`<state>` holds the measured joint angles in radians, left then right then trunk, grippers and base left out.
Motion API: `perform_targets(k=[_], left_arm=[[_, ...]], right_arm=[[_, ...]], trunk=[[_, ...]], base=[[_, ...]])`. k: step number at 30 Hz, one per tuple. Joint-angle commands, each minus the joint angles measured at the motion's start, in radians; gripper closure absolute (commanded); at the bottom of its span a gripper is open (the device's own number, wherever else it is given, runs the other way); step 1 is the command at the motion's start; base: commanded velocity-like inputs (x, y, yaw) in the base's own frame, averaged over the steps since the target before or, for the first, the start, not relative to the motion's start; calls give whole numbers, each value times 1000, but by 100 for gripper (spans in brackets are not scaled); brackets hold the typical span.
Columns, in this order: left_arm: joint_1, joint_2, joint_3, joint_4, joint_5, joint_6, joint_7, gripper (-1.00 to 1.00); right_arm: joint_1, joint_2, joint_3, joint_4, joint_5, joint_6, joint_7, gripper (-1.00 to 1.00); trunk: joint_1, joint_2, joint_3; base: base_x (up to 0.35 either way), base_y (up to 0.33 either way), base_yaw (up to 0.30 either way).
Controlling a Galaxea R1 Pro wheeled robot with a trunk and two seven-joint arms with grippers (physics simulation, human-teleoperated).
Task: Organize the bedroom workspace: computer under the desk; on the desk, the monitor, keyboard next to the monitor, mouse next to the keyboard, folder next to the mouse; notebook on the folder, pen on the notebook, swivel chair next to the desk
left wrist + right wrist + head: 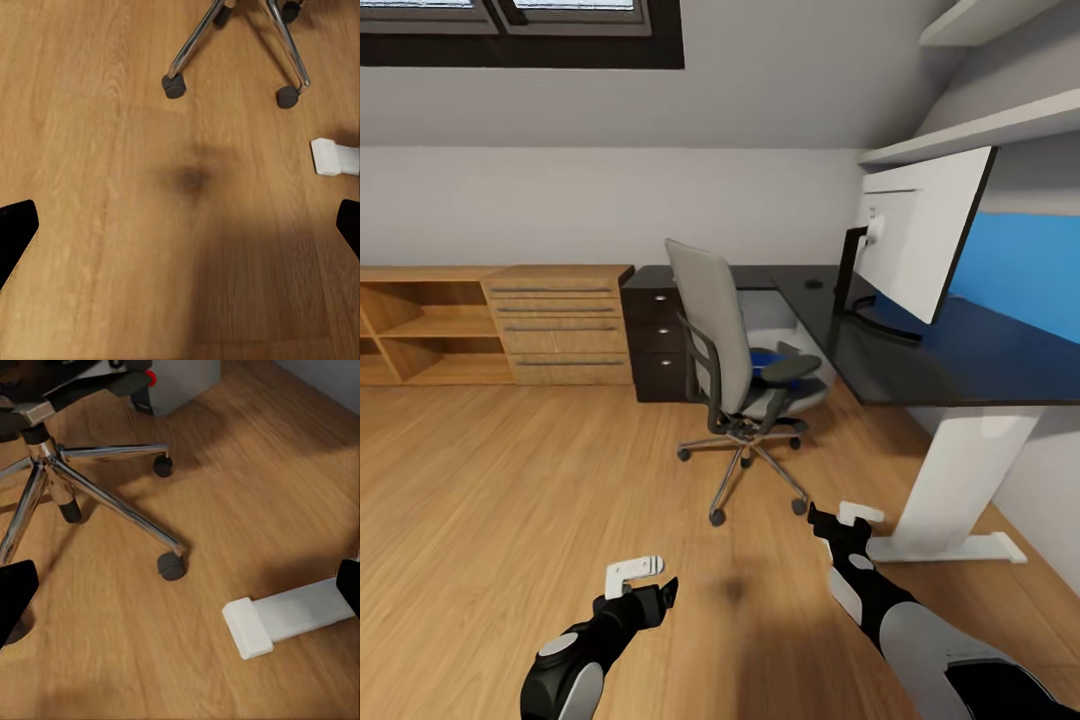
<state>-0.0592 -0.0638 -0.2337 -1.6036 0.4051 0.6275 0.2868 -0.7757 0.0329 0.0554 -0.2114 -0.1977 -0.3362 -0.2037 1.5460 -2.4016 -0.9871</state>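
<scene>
beside the desk [960,360], swivel chair [720,320] with folder [762,357]

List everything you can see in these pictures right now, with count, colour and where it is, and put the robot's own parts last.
swivel chair: one, grey with black armrests, silver star base, on the floor beside the desk
folder: one, blue, on the chair seat, mostly hidden
desk: one, glossy black top, white leg, along the right wall
drawer unit: one, black, at the desk's far end
monitor: one, pale back facing the camera, on the desk
computer: one, silver-grey, on the floor behind the chair
wooden cabinet: one, light wood, against the back wall
left gripper: one, black with black fingers, open, low over the floor
right gripper: one, same colours, open, near the desk foot
</scene>
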Motion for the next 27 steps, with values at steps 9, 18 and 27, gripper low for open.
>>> perform_targets(k=[9,18,27], left_arm=[[-1,3,0,0,9,2,12,-100],[-1,4,5,0,9,1,15,-100],[-1,5,79,-1,14,1,16,-100]], right_arm=[[0,5,5,3,-13,-6,-3,-100],[1,4,4,6,-11,-64,-2,-100],[1,-1,-16,6,-28,-64,-7,-100]], trunk=[[0,0,-1],[0,0,-1],[0,0,-1]], base=[[319,0,0],[321,0,0],[303,0,0]])
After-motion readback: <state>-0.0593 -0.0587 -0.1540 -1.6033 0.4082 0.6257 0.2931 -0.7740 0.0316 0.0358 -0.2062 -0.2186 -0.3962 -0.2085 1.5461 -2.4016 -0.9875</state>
